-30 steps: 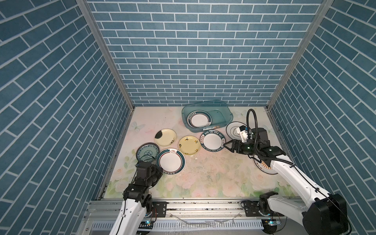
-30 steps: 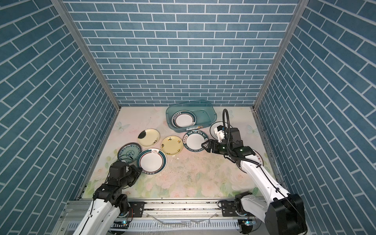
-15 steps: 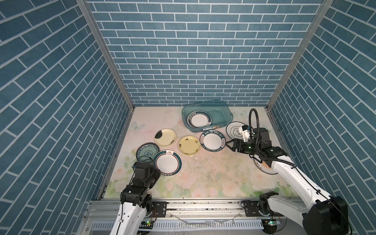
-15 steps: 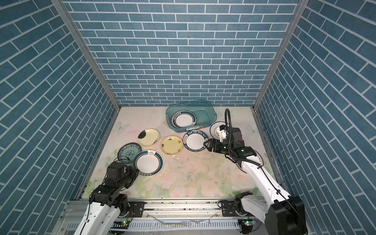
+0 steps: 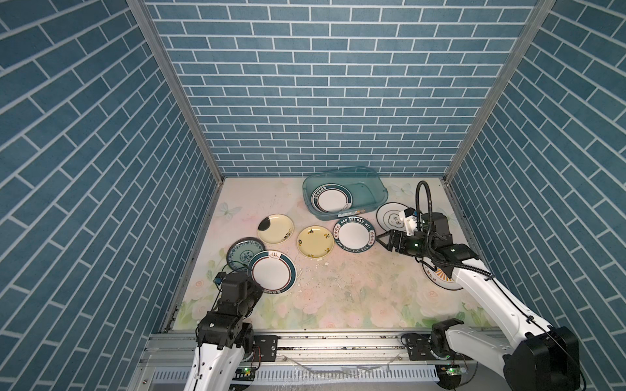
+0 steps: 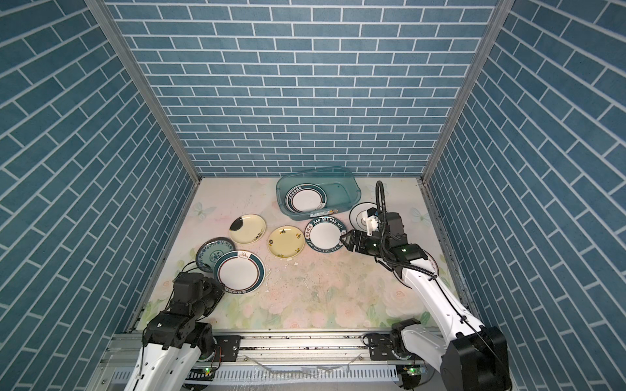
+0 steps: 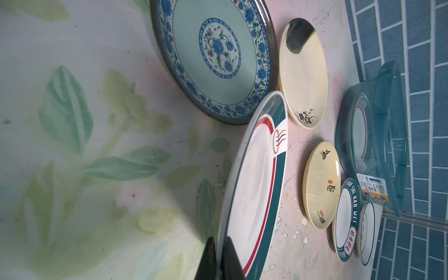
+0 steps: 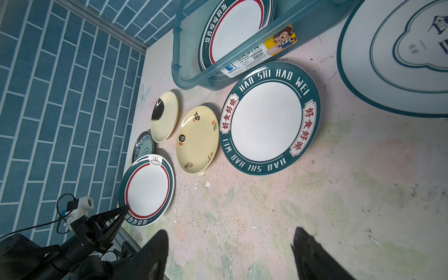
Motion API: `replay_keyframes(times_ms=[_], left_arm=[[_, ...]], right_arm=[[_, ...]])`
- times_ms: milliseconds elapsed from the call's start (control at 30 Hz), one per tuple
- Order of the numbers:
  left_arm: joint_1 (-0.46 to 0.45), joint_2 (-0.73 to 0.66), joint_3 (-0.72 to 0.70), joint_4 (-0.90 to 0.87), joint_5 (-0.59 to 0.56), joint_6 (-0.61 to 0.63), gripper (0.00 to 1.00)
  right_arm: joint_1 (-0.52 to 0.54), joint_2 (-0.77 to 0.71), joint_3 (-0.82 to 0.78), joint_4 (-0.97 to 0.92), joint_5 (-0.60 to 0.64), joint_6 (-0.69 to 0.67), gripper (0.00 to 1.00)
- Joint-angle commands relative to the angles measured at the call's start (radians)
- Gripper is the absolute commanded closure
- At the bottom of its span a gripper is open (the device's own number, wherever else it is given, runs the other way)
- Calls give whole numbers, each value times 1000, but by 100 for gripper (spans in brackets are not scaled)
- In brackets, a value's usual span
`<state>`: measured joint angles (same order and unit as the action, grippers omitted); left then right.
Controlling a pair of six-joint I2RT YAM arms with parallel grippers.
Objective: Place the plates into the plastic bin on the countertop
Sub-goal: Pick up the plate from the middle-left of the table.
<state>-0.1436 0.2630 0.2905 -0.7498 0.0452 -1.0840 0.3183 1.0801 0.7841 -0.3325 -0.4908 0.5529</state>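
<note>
Countertop (image 5: 338,304): 7 plates (image 5: 354,234) outside bin (image 5: 367,199), 1 showing inside.

At the back of the desk (image 5: 355,294), near the middle, we find the bin (image 5: 364,198), with one plate (image 5: 330,199) lying in its left half. Just before the bin lies the lettered plate (image 5: 354,234). To its right another plate (image 5: 389,218) sits partly behind the wrist camera (image 5: 408,221). Left of the lettered plate comes a small plate (image 5: 314,241), then, further left and slightly back, a fourth plate (image 5: 275,228). Before that, leftward, lies the patterned plate (image 5: 241,252). It is overlapped on its near right by the large plate (image 5: 272,272), whose near rim sits between the fingers (image 7: 208,257) of the left end effector (image 7: 219,242). The right end effector (image 5: 381,238) hangs just right of the lettered plate. A last plate (image 5: 440,276) lies under the right arm (image 5: 474,287).
</note>
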Motion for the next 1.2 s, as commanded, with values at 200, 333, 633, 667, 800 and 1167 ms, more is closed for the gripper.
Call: replay_keyframes(times_ms=[200, 333, 633, 667, 800, 1167], left_arm=[[4, 23, 117, 22, 0, 53, 100], [4, 28, 139, 36, 11, 54, 100], [3, 69, 154, 98, 50, 51, 100], [4, 74, 153, 109, 51, 52, 100], [4, 100, 134, 179, 64, 28, 100], [3, 218, 128, 379, 136, -5, 100]], right_arm=[[-9, -19, 20, -4, -34, 33, 19], [-10, -27, 17, 1, -44, 34, 19], [-16, -8, 2, 55, -144, 69, 19], [-18, -8, 1, 55, -143, 68, 19], [-21, -4, -11, 72, -143, 71, 19], [-32, 4, -13, 69, -149, 72, 19]])
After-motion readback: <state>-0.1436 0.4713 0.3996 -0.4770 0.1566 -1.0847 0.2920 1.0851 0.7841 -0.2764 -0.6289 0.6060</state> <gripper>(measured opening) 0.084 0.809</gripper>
